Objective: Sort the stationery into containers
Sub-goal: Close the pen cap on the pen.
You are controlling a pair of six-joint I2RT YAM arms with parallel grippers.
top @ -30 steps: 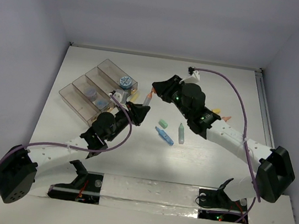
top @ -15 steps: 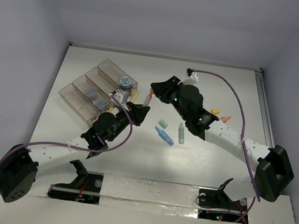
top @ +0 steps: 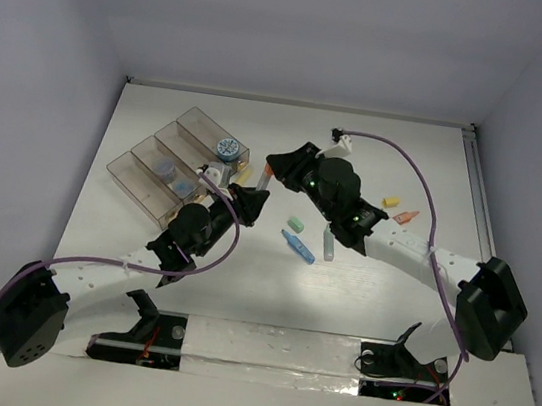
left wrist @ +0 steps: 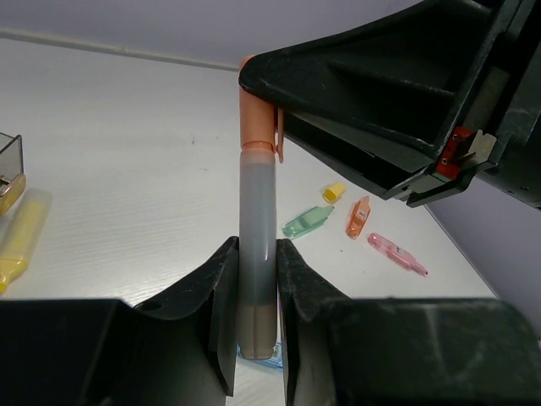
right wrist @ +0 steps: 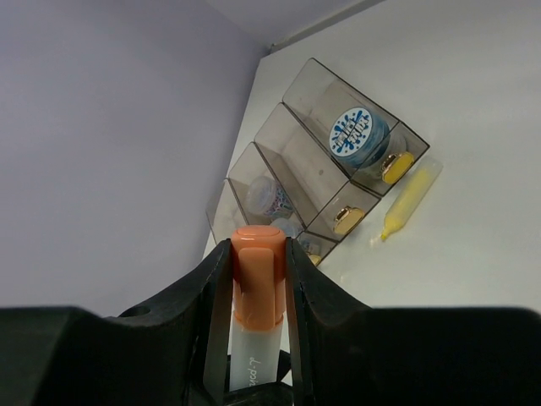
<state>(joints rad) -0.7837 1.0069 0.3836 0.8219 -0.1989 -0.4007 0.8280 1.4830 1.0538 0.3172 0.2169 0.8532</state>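
The orange-capped pen (left wrist: 258, 194) hangs in mid-air just beside the containers (top: 132, 173), pinched at both ends: left hand (left wrist: 256, 262) closed on its barrel, right hand (right wrist: 257, 279) closed on its cap. Three small tubs (right wrist: 355, 135) sit in boxes. A yellow pen (right wrist: 410, 199) lies just outside, and several loose pens (top: 297, 247) lie on the tabletop (top: 338, 303) — by my judgement, under half done. The barrel print starts "L.pa" — the rest is hidden.

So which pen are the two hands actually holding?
The orange-capped pen, gripped by both the left hand and right hand; the rest lie loose on the table.
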